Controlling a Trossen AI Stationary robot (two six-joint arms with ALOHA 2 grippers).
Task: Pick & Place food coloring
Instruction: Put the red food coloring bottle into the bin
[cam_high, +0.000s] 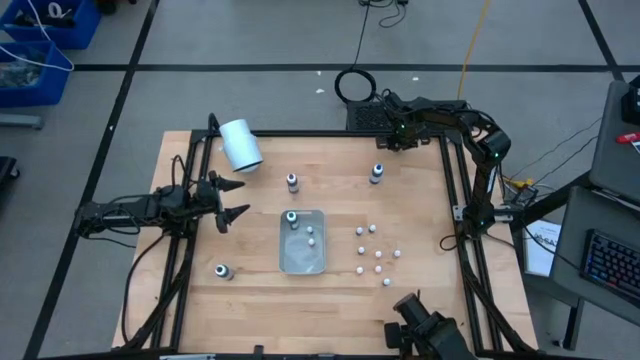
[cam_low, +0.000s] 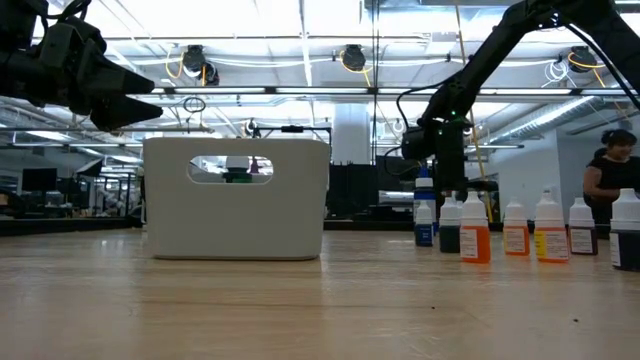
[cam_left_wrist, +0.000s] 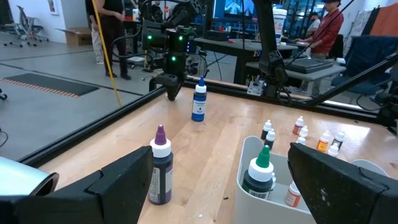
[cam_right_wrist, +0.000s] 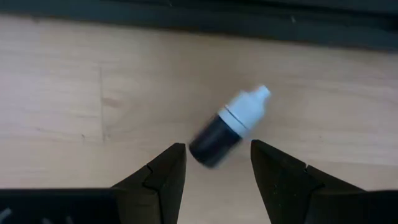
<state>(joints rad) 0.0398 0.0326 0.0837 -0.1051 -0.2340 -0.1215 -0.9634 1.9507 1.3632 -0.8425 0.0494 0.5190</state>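
Overhead, the right tool (cam_right_wrist: 214, 165) hangs with jaws parted above the white-topped bottle (cam_right_wrist: 227, 129), which leans diagonally between them; the left tool (cam_high: 226, 201) waits wide open.

pale grey tray (cam_high: 284, 240) mid-table, bottles (cam_high: 376, 250) clustered beside

Table (cam_high: 420, 200): pale wood planks, matt, smooth, faint grain lines. Frame rail (cam_high: 300, 134) at table's 12 o'clock edge: dark metal, satin. Tray (cam_high: 302, 262) at centre: opaque pale grey plastic, slight sheen. Food coloring (cam_left_wrist: 160, 165): small plastic bottles, glossy, whitish caps, dark liquid within. White cylinder (cam_high: 240, 146) at 10 o'clock: smooth, matt. Right gripper (cam_right_wrist: 217, 171): fingers dark matt plastic, hard-edged.
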